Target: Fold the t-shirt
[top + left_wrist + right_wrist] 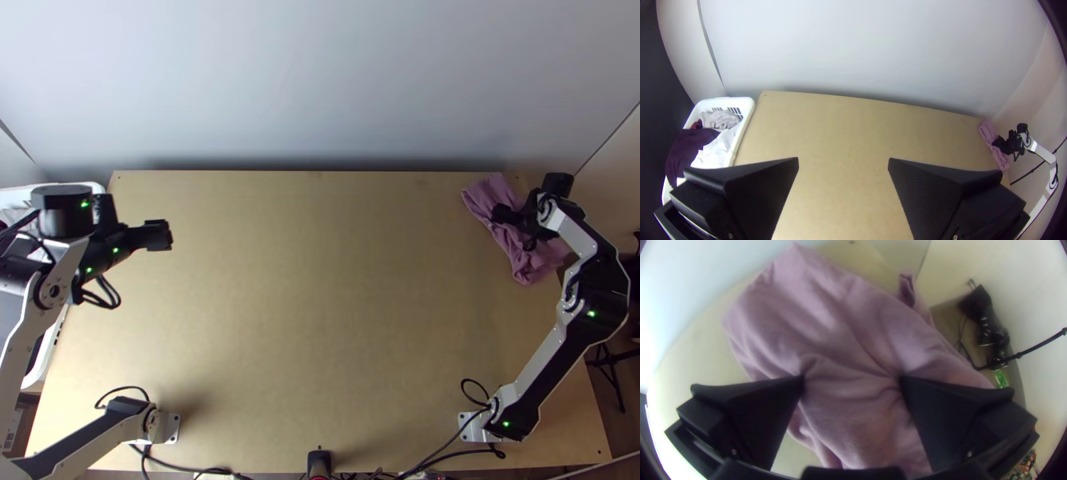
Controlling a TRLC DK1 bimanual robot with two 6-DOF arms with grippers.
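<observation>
Left gripper (133, 218) open, above table's (320, 320) left side. Right gripper (517, 229) also open, at bunched shirt (486, 197), far right corner.

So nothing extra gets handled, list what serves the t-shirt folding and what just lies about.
For the job: pink t-shirt, rumpled; right gripper, open over it; left gripper, open.

Lying about: white basket; dark purple cloth and white cloth in it.

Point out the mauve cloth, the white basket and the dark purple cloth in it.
Mauve cloth (844, 351): right wrist view, on its creased middle.
White basket (745, 103): left wrist view, on its rim.
Dark purple cloth (689, 146): left wrist view, on its middle.
</observation>
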